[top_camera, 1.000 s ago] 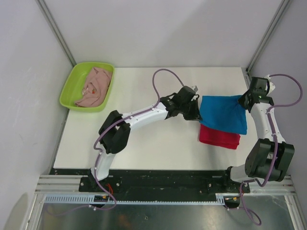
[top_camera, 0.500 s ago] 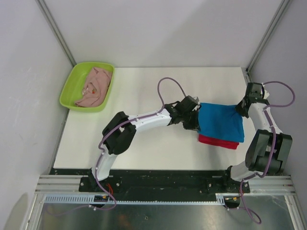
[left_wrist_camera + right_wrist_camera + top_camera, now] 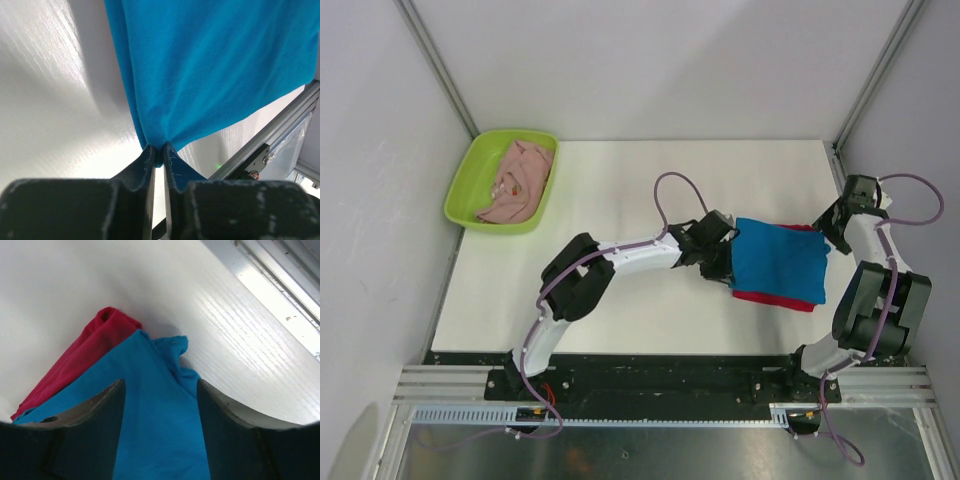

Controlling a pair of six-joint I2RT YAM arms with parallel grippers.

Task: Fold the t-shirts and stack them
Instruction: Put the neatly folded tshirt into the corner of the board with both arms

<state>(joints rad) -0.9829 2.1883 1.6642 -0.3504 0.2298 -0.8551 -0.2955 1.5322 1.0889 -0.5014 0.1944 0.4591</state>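
A bright blue t-shirt (image 3: 778,262), folded into a rectangle, lies on top of a folded red t-shirt (image 3: 782,298) at the table's right. My left gripper (image 3: 728,264) sits at the blue one's left edge. In the left wrist view this gripper (image 3: 159,149) is shut on a pinch of the blue cloth (image 3: 210,60). My right gripper (image 3: 831,229) hangs at the far right corner. Its jaws (image 3: 160,385) stand open over the blue cloth (image 3: 155,440), with the red t-shirt (image 3: 85,360) showing beside it. A pale pink t-shirt (image 3: 517,180) lies crumpled in the tray.
The lime-green tray (image 3: 460,192) stands at the table's far left corner. Grey walls and metal posts close in the table on three sides. The aluminium rail (image 3: 270,285) at the table's right edge runs close to my right gripper.
The blue t-shirt has come down flat onto the red one. My right gripper has opened and let go of its corner. The left arm has moved slightly nearer with its pinch.
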